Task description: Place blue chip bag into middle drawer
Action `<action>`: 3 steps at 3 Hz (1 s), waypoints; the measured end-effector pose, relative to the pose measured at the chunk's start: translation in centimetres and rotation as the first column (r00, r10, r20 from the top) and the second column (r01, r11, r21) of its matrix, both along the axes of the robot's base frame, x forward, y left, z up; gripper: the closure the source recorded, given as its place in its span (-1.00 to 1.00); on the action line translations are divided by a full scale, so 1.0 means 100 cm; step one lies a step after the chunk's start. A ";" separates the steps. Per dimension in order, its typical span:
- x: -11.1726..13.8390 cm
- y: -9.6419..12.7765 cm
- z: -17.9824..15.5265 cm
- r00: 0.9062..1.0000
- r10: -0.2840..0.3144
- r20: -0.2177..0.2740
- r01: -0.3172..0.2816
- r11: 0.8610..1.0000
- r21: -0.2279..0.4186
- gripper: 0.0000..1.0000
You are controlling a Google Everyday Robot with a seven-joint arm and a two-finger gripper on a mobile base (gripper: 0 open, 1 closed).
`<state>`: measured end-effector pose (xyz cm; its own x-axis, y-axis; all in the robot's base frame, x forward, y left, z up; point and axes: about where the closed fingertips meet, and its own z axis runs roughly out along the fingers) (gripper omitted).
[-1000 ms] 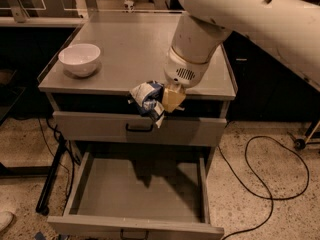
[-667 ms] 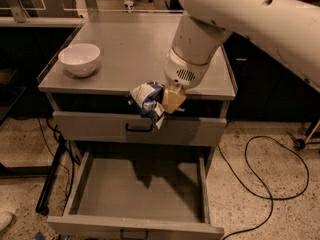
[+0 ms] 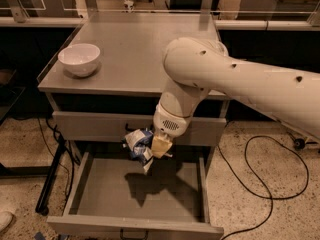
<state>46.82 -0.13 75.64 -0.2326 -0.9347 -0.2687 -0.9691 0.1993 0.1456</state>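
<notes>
Bowl (image 3: 79, 59) on tabletop (image 3: 140, 49), end effector (image 3: 152, 147) below

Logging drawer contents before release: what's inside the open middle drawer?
Only bare grey tray in the middle drawer; the hand holds the blue chip bag above it, hiding part of its back.

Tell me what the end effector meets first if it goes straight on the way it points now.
Probably the bare tray of the open middle drawer. The end effector, shut on the blue chip bag, points down over it with nothing between, though depth is uncertain.
</notes>
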 end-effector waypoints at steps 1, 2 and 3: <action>0.000 0.000 0.000 1.000 0.000 0.000 0.000 1.000 0.000 1.00; -0.004 0.001 -0.026 0.998 -0.026 -0.049 0.027 0.999 0.022 1.00; -0.011 -0.003 -0.084 0.989 -0.090 -0.118 0.094 0.995 0.029 1.00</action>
